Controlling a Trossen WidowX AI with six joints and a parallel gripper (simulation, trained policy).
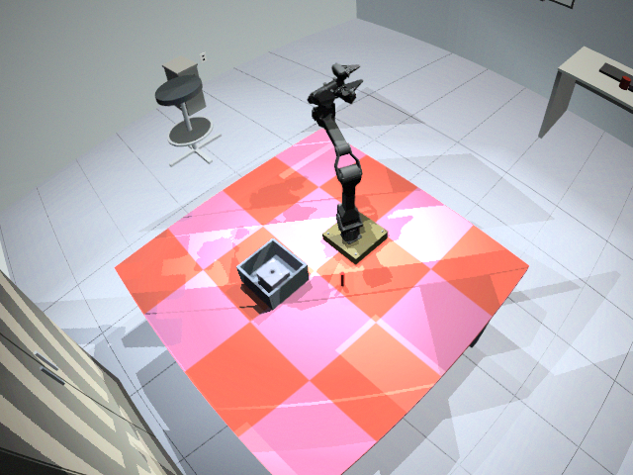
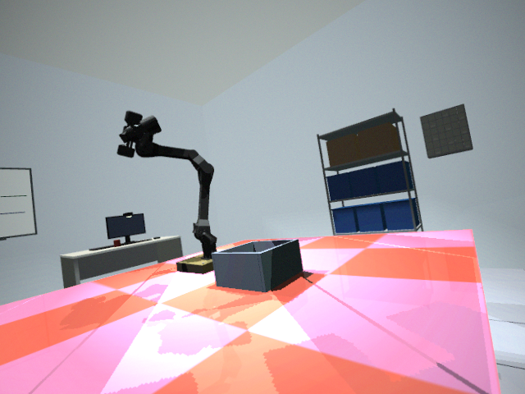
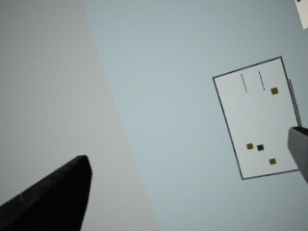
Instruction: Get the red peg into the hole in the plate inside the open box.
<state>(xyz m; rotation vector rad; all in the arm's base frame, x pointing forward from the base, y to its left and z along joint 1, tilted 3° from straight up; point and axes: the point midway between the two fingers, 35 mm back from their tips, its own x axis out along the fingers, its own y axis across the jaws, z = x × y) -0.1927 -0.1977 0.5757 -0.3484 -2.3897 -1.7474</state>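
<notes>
Holding nothing, my end effector (image 1: 360, 74) (image 2: 122, 134) hangs wide open, high and well apart from the one red peg (image 1: 342, 280), which stands on the table (image 1: 309, 347) (image 2: 381, 305) between the one base plate (image 1: 356, 257) (image 2: 186, 267) and the one open box (image 1: 290, 292) (image 2: 239, 271). I judge the peg light, stiff and easily tipped, best gripped squarely near its top.

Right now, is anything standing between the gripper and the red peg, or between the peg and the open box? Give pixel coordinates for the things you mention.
Nothing visible stands between the open gripper (image 1: 362, 74) (image 2: 125, 134) and the peg (image 1: 342, 280). Between peg and hole (image 1: 272, 271), only the box's own wall (image 1: 290, 286) rises, so the peg must go over it.
</notes>
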